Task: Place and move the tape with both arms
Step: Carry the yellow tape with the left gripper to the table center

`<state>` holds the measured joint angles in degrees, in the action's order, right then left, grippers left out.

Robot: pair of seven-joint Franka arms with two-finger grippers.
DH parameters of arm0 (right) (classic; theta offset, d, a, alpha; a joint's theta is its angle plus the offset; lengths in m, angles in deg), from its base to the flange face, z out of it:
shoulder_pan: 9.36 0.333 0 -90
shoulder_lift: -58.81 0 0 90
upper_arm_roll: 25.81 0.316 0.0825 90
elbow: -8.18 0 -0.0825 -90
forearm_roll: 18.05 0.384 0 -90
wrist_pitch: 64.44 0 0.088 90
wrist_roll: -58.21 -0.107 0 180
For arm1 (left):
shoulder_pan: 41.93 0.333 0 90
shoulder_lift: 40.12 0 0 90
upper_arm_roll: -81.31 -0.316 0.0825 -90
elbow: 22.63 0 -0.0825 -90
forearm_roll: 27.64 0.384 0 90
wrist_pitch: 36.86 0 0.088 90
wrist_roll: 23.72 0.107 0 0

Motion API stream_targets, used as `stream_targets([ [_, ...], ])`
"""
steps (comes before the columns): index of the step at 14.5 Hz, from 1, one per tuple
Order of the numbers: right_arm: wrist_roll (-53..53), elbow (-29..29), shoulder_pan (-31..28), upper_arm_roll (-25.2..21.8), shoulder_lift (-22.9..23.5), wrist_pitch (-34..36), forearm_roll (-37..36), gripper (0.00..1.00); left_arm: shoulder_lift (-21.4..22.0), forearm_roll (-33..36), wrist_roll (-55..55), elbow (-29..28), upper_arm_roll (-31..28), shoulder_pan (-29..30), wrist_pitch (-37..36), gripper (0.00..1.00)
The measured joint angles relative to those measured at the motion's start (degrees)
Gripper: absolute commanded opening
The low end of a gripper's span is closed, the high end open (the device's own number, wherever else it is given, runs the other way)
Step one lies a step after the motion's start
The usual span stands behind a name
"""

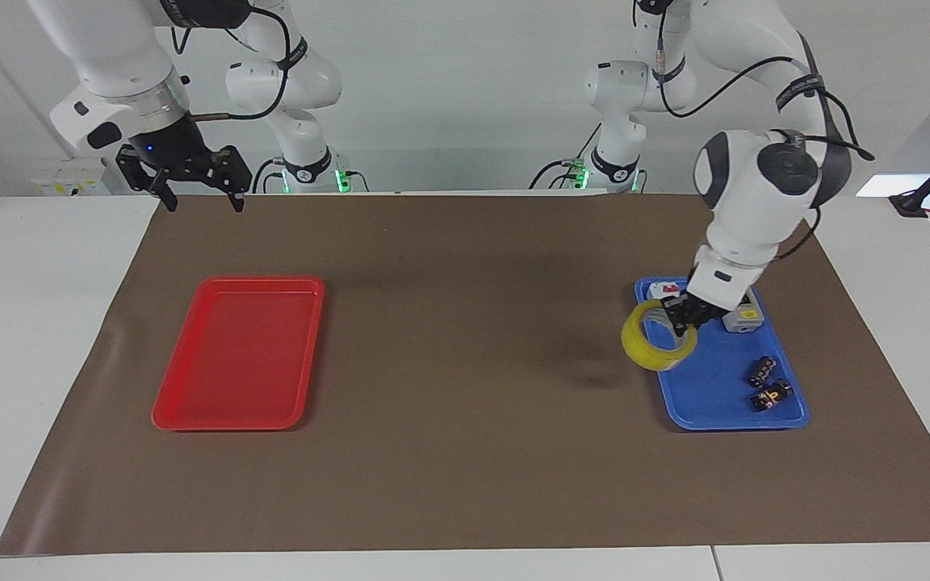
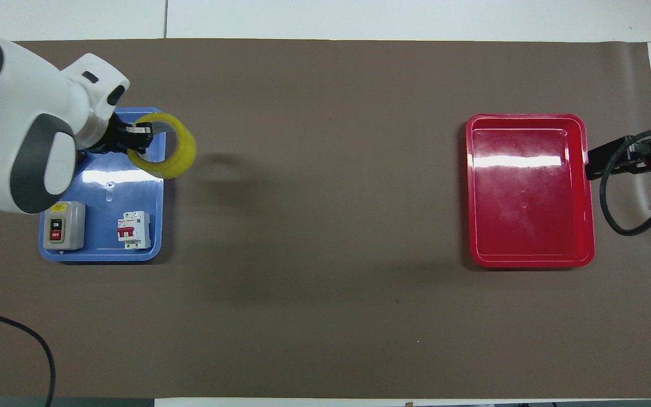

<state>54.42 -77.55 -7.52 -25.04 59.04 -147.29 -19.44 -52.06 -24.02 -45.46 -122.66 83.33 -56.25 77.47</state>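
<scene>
The tape (image 1: 652, 341) (image 2: 166, 146), a yellow translucent ring, hangs tilted in the air over the inner edge of the blue tray (image 1: 715, 395) (image 2: 105, 186). My left gripper (image 1: 681, 318) (image 2: 136, 136) is shut on the roll's rim, with one finger through the hole. My right gripper (image 1: 202, 195) waits open and high near the right edge of the brown mat, above the table beside the red tray (image 1: 240, 352) (image 2: 530, 190); in the overhead view only its black body (image 2: 622, 158) shows.
In the blue tray lie a grey switch box (image 2: 63, 225) (image 1: 743, 316), a white circuit breaker (image 2: 134, 229) and two small black parts (image 1: 768, 384). The red tray holds nothing. A brown mat (image 1: 465, 452) covers the table between the trays.
</scene>
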Motion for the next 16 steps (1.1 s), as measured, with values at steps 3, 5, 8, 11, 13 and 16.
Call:
stream_targets([
  [3, 0.0, 0.0, 0.0, 0.0, 0.0, 0.0, 0.0, 1.0, -1.4, 1.0, -11.9, -0.3, 0.2, -8.5, 3.6, 0.0],
  [5, 0.0, 0.0, 0.0, 0.0, 0.0, 0.0, 0.0, 1.0, -2.8, 1.5, -18.2, -0.5, 0.2, -13.3, 5.8, 0.0],
  [8, 0.0, 0.0, 0.0, 0.0, 0.0, 0.0, 0.0, 1.0, -6.2, 5.2, -29.1, -0.7, 0.2, -20.2, 9.2, 0.0],
  [11, 0.0, 0.0, 0.0, 0.0, 0.0, 0.0, 0.0, 1.0, -10.8, 7.3, -37.1, 0.4, 0.2, -25.3, 11.7, 0.0],
  [13, 0.0, 0.0, 0.0, 0.0, 0.0, 0.0, 0.0, 1.0, -13.1, 7.4, -38.6, 1.4, 0.2, -27.2, 12.2, 0.0],
  [16, 0.0, 0.0, 0.0, 0.0, 0.0, 0.0, 0.0, 1.0, -13.9, 7.4, -38.9, 2.0, 0.2, -28.4, 13.7, 0.0],
])
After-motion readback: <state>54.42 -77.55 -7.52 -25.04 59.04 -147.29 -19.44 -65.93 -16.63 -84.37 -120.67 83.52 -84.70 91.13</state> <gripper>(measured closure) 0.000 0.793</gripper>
